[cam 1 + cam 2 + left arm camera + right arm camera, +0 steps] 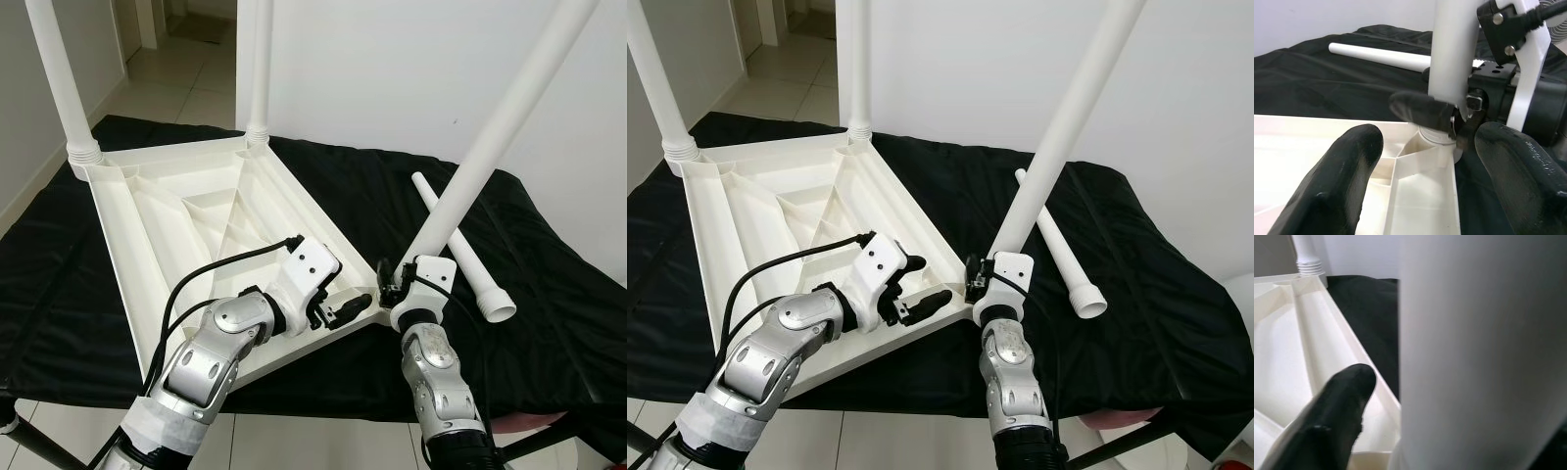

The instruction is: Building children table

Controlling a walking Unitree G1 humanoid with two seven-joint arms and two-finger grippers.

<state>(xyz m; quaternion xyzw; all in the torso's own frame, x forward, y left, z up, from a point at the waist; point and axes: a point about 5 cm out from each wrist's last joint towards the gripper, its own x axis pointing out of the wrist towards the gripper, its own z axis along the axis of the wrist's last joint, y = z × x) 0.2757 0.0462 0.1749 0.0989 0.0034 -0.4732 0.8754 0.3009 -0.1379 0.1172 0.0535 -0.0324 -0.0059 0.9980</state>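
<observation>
Tabletop [186, 211], white and upside down, lies on the black cloth [549, 294], two legs [257, 69] upright at its far corners. At its near corner the right gripper [394, 284] is open around a third leg [509, 117], apparently seated in the socket. The left gripper [345, 311] hangs open beside that corner, holding nothing. A loose leg [460, 245] lies near the cloth's right edge

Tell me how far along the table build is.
Two legs already stand in the far corners of the upturned tabletop. The right gripper is open around a third leg at the near corner socket, while the left gripper hovers open beside it. The fourth leg lies loose on the black cloth.
</observation>
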